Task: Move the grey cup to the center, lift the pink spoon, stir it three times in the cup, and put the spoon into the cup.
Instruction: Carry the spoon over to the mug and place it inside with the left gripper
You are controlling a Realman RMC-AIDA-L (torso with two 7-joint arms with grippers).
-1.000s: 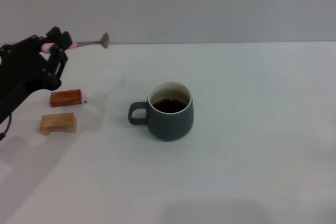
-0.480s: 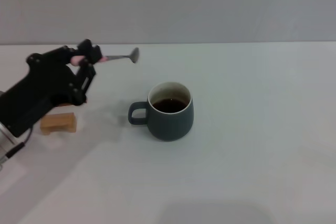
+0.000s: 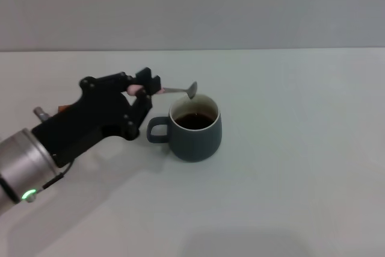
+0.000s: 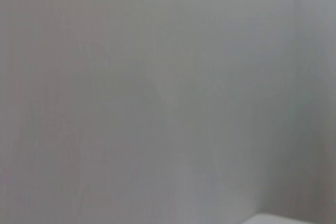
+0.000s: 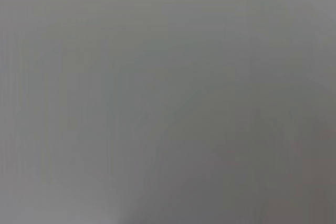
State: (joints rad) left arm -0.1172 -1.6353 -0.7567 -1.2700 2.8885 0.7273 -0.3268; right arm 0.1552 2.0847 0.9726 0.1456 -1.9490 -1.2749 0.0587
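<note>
Two steps look done: the grey cup (image 3: 195, 128) sits mid-bench, and the left end effector (image 3: 146, 90) grasps the pink spoon (image 3: 174, 91), its bowl just above the rim. Stirring and dropping it in remain; the right end effector is out of view.

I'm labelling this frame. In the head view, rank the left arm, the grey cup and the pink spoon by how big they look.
1. Left arm, though it is nearest the camera.
2. Grey cup.
3. Pink spoon, held in the left gripper.
</note>
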